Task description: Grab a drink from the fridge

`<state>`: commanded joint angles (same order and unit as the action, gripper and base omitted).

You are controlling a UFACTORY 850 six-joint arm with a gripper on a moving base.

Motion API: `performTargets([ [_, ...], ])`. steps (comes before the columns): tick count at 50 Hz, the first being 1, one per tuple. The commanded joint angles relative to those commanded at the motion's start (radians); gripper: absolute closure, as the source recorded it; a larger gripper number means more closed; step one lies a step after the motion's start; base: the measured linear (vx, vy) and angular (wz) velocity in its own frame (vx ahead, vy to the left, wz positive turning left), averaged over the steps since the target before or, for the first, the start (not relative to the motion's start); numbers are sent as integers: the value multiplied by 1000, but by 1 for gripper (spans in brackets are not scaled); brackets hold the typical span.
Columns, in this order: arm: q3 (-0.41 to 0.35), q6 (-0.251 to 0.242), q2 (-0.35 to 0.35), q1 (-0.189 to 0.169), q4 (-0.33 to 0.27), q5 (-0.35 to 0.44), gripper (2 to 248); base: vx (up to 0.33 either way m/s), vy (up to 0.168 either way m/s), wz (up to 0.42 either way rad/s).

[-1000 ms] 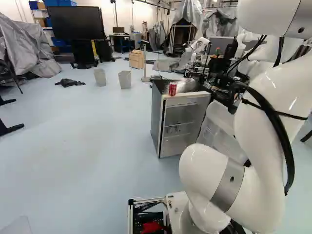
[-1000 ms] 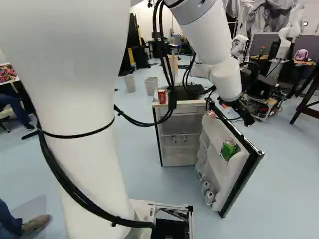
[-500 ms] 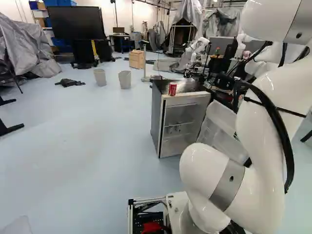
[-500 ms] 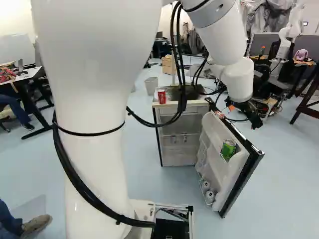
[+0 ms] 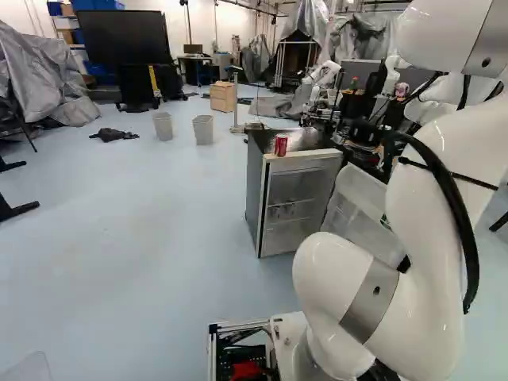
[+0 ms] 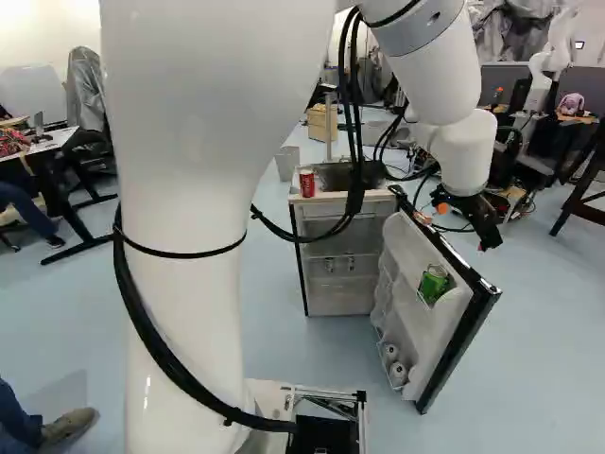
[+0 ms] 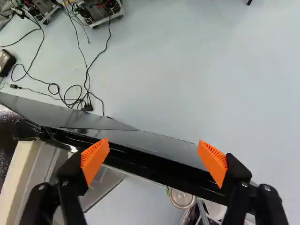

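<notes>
1. Hand [image 6: 461, 223] is hovering over the open door [image 6: 416, 255] in the right base view; in the left base view the arm [image 5: 432, 190] is covering that area.
2. Wrist view is showing the hand's [image 7: 153, 152] fingers standing apart, pads [image 7: 95, 158] facing each other, door's black edge running beneath.
3. Green can [image 6: 434, 284] is sitting in the door's upper rack, showing well in the right base view; wrist view is catching its round top on the door's inner side.
4. Two pale round items [image 6: 394, 362] are sitting low in the door, showing in the right base view.
5. Red can [image 5: 281, 145] is standing on the fridge [image 5: 254, 194], both base views.
6. Left base view is showing the fridge's dark side wall.
7. Wrist view is showing cables [image 7: 87, 79] lying on the floor past the door.
</notes>
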<state>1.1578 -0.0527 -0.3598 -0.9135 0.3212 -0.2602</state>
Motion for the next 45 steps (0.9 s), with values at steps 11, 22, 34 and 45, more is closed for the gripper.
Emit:
performTargets([
  [11,0,0,0,0,0,-41,3,0,0,0],
  [22,3,0,-15,0,0,-62,3,0,0,0],
  [34,4,0,-19,0,0,-63,3,0,0,0],
  [45,6,0,-25,0,0,-63,3,0,0,0],
])
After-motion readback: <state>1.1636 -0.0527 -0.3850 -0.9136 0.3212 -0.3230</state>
